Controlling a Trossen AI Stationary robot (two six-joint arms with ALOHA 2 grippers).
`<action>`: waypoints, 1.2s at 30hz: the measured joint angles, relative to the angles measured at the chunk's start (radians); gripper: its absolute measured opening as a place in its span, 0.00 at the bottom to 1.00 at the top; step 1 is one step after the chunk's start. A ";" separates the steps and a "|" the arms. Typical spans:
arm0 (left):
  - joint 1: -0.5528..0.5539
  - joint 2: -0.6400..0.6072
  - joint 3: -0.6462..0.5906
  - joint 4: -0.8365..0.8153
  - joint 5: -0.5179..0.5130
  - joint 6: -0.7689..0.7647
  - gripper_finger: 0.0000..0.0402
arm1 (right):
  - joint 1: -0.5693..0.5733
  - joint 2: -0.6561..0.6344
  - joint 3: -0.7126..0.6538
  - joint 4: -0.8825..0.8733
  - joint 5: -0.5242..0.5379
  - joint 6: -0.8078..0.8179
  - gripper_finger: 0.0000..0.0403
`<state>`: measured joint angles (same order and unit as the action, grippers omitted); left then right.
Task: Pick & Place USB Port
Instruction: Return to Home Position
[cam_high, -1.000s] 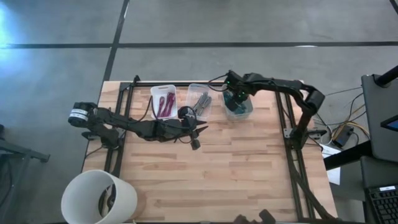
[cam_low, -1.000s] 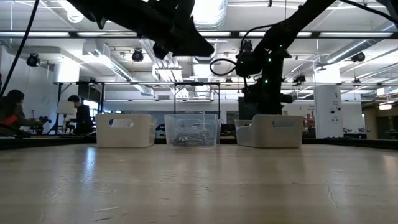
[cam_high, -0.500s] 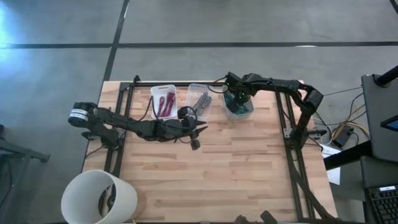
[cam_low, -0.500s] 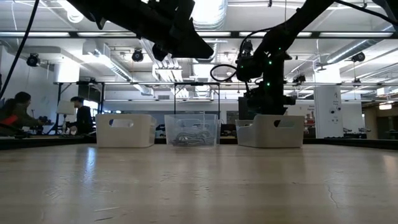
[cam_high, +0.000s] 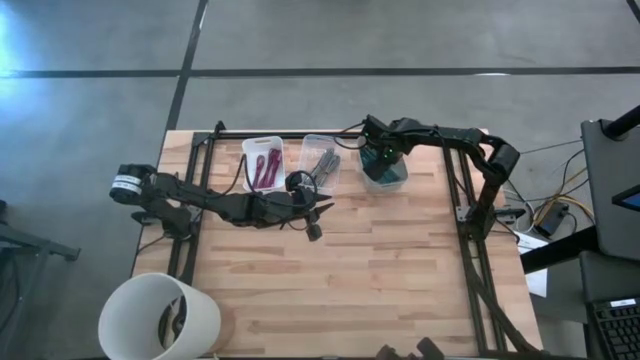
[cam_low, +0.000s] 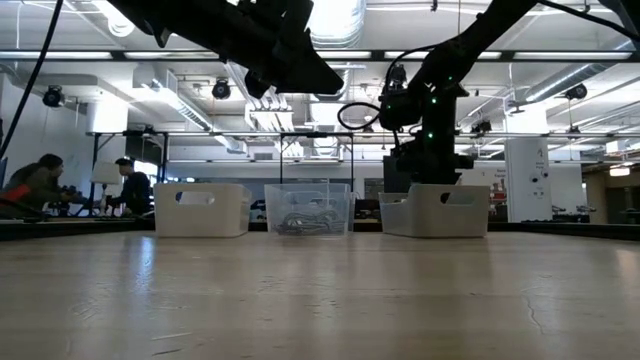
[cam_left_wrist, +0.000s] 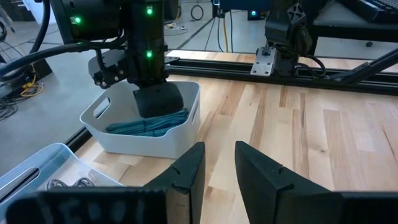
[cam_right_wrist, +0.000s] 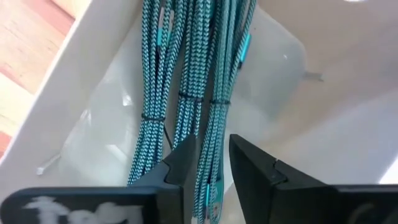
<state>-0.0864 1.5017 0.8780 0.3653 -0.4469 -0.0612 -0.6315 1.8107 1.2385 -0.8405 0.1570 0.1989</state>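
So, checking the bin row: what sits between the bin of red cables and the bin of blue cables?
One clear bin holding grey cables; the high view shows it.

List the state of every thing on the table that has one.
left pincer: open, empty, above the table.
right pincer: open, low inside the gray bin.
gray bin: upright, holds bundled blue cables.
clear bin: upright, holds gray cables.
white bin: upright, holds dark red cables.
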 joint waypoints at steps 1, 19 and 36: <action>0.000 0.000 0.000 0.000 0.000 0.000 0.24 | 0.000 0.000 0.000 0.005 0.000 -0.001 0.23; 0.000 -0.026 0.000 -0.087 -0.062 0.002 0.23 | 0.096 -0.188 -0.003 -0.001 -0.001 -0.046 0.19; -0.031 -0.420 -0.202 -0.198 -0.064 0.019 0.22 | 0.407 -0.800 -0.428 0.211 -0.091 -0.081 0.18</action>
<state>-0.1177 1.0821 0.6763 0.1676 -0.5106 -0.0423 -0.2245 1.0103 0.8100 -0.6300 0.0655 0.1176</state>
